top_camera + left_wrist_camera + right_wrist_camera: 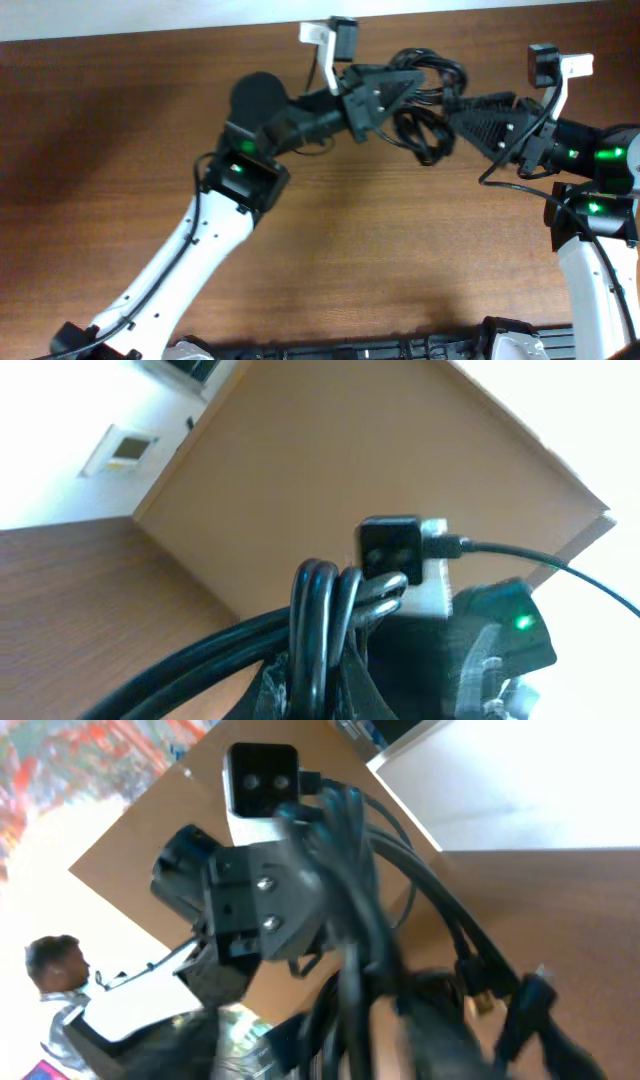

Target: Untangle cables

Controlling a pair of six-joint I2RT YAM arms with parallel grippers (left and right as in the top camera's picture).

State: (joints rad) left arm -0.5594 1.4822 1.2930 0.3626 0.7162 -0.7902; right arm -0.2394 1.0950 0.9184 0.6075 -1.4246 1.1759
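Much bare desk (350,250) lies near; by its far edge the left tool (408,98) pinches the cables (428,138), and I cannot tell the right tool's (452,108) hold.

White lower links on left arm (190,250) and right arm (590,290), black joint housings (245,180), green indicator lights (238,167), white-bracketed wrist cameras (343,38), silver screws (262,890) on left gripper (412,88)

The thin black cables (428,95) are all bunched up in one messy knot. Loose shiny loops stick out and hang down.
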